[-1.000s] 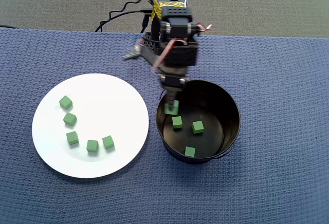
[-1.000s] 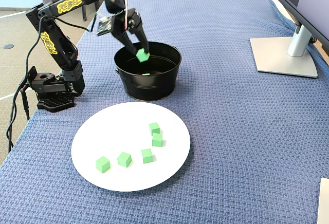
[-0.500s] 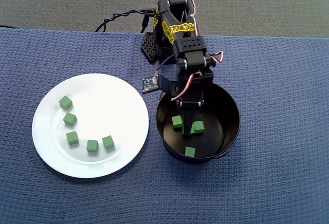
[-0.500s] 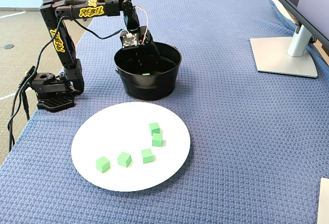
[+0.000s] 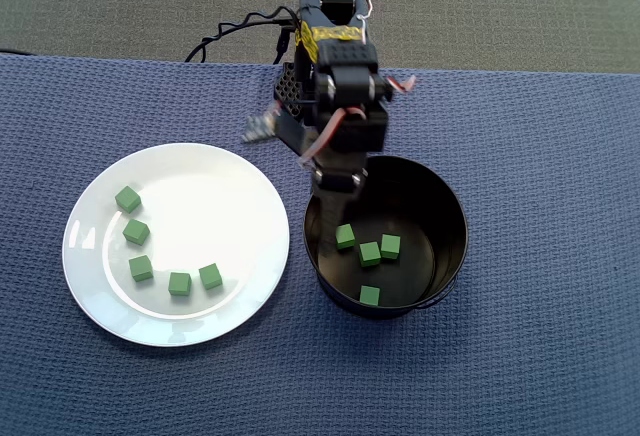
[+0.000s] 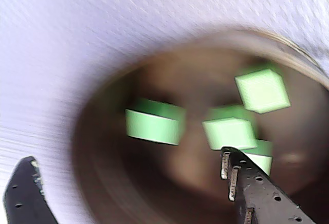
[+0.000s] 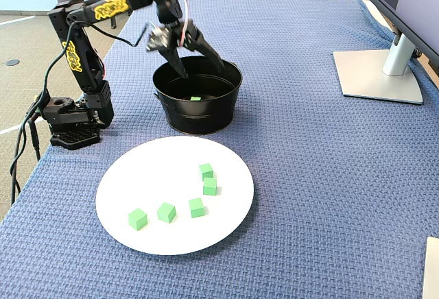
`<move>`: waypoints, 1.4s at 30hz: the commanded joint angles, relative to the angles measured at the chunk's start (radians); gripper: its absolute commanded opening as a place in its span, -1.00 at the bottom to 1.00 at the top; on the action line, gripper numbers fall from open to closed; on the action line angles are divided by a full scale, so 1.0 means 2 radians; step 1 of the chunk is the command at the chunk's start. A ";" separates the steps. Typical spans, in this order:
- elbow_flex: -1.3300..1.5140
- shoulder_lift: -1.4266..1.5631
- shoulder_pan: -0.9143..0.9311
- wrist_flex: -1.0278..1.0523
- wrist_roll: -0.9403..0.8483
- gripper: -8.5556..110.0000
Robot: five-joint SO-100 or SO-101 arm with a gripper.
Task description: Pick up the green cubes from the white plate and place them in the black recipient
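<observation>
Below the spread, empty fingers (image 7: pixel 185 70) of the gripper (image 7: pixel 203 66), four cubes (image 5: pixel 369 253) lie in the pot (image 5: pixel 448 256); five more sit on the plate (image 7: pixel 137 175), well off to one side — light, stiff, likely easy to pinch across flat opposite faces.

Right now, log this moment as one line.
gripper: open, empty, above pot | round black metal pot: four small green cubes | large white plate: five cubes left

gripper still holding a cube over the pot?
No. In the fixed view the gripper has its fingers spread wide and empty above the black pot; the overhead view shows four green cubes lying inside.
</observation>
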 commanded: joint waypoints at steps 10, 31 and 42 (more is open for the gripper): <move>0.032 0.008 0.243 -0.030 -0.121 -0.86; 0.052 -0.176 0.489 -0.141 -0.166 -0.33; -0.080 -0.310 0.518 -0.132 -0.235 -0.39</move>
